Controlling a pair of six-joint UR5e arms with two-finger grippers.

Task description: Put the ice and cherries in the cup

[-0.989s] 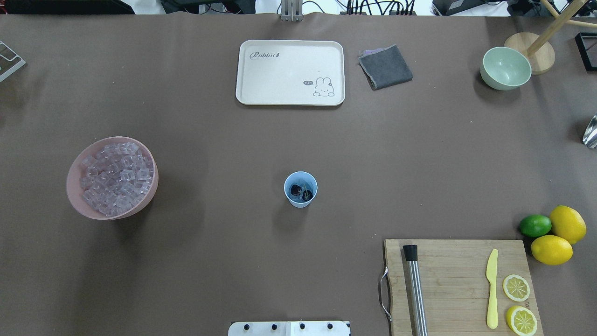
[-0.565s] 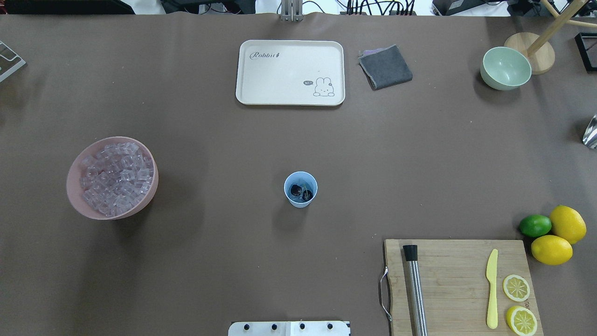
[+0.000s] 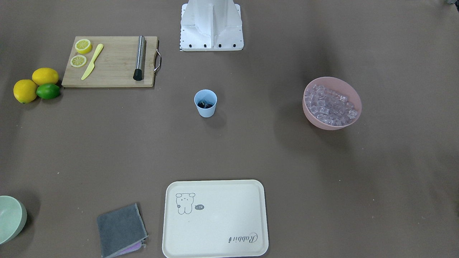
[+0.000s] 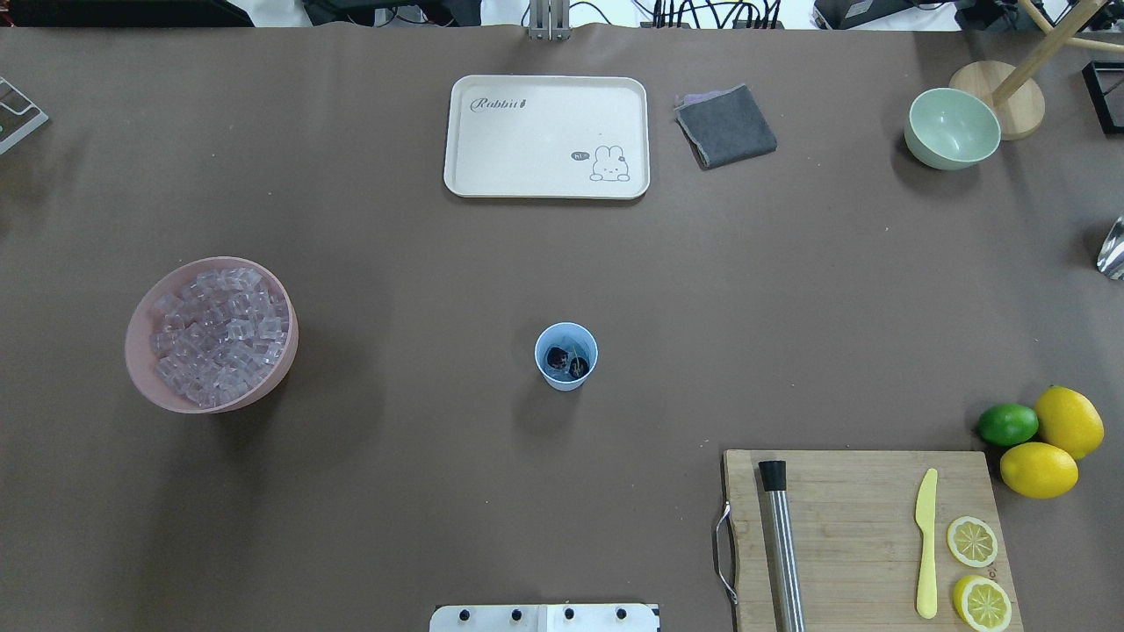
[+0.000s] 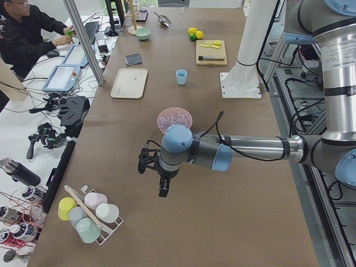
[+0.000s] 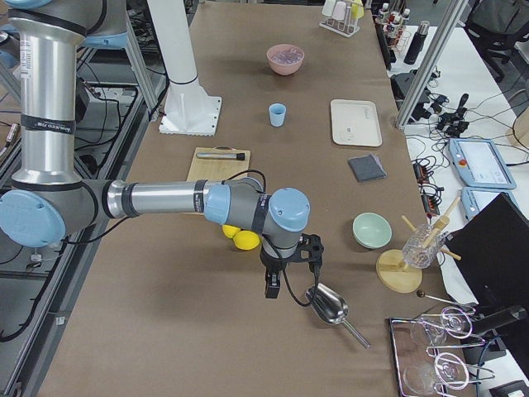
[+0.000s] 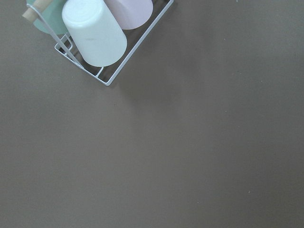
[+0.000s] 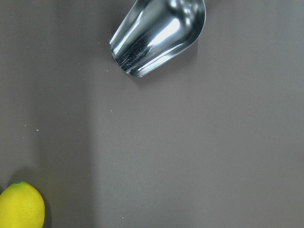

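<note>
A: Cup (image 4: 565, 355) check: the blue tumbler stands upright in the middle of the bench (image 4: 790, 290), a touch nearer the robot's edge, with the dark cherries (image 4: 566, 360) down inside it.

B: Same spot as a second ago, and the cherries lie the same way. Nothing on the overhead view shifts.

A: And the ice (image 4: 218, 336)?

B: Heaped in the pink bowl (image 4: 132, 338) toward the bench's left end, well apart from the cup. The pile looks unchanged. Whether any cube sits in the cup under the cherries, I can't tell.

A: Arms, then. They show only in the side views.

B: The left gripper (image 5: 161, 186) hangs above the bench's left end, fingers pointing down, near the wire rack of cups (image 5: 89, 214). Spread or pressed together? I can't tell from here.

A: The right gripper (image 6: 273, 284) hangs over the right end, just beside the metal scoop (image 6: 329, 306) lying on the bench, with the lemons (image 6: 244, 240) behind it. Its fingers I can't tell either.
</note>
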